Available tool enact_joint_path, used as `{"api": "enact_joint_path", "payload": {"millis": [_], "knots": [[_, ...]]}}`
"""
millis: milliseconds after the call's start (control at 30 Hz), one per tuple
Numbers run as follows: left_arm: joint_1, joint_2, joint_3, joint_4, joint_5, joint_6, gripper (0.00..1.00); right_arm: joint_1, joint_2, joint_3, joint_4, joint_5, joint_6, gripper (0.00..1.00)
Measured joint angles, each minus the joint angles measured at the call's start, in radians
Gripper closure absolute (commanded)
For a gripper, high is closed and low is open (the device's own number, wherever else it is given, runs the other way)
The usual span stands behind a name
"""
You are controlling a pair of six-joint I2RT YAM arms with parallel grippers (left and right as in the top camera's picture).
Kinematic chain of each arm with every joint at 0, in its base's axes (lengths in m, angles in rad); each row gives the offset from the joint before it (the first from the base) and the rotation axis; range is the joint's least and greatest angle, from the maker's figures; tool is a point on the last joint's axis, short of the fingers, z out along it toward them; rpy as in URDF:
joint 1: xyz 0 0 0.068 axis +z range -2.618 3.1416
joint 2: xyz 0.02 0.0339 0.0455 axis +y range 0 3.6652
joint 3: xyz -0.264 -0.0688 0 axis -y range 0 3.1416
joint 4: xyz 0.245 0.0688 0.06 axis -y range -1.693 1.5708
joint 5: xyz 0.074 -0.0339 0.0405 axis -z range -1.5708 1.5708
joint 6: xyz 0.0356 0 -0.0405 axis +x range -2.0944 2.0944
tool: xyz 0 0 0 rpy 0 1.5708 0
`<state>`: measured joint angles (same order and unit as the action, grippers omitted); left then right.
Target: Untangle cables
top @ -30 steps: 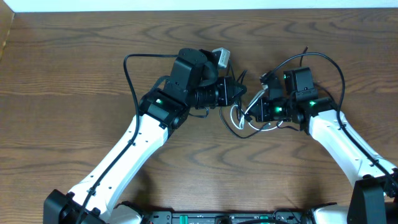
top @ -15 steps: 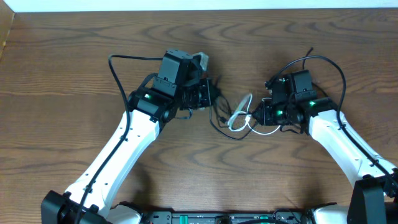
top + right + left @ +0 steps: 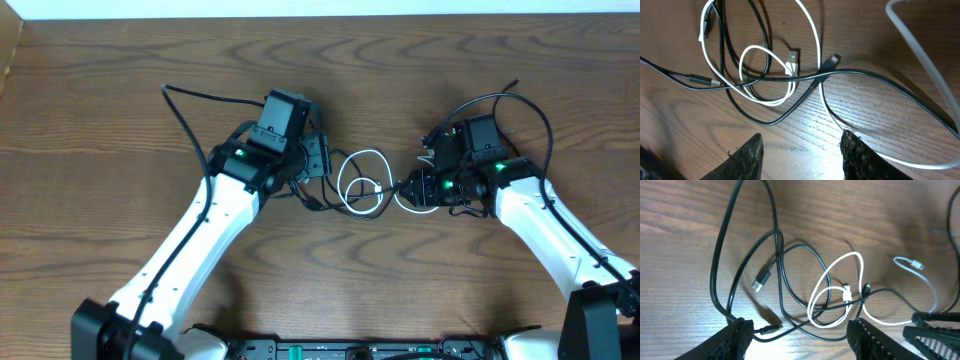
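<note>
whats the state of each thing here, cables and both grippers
white cable: looped, not yet untangled
black cables: slack, crossing over the white cable's loops
left gripper: open, over the tangle
right gripper: open, nothing between its fingers

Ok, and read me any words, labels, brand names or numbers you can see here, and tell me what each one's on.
None: no word, label, brand, number or sign can be read in any view.
The white cable, the black cables and the table show no print.
The green lights on the arms are plain lights, not text.
The gear at the overhead view's bottom edge is too small to read.
</note>
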<state>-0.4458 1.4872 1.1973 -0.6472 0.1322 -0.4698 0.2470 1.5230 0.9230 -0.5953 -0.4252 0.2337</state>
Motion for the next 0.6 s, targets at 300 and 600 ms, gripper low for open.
{"api": "enact_joint_path", "payload": {"millis": [300,600], "knots": [[-0.018,0.240,-0.008,0.030,0.055,0.004,0.34,0.000,0.000,0.000,-0.005,0.003,0.000,0.53],[-0.102,0.359,-0.010,0.154,0.068,0.007,0.43,0.000,0.000,0.000,-0.006,0.003,0.000,0.52]]}}
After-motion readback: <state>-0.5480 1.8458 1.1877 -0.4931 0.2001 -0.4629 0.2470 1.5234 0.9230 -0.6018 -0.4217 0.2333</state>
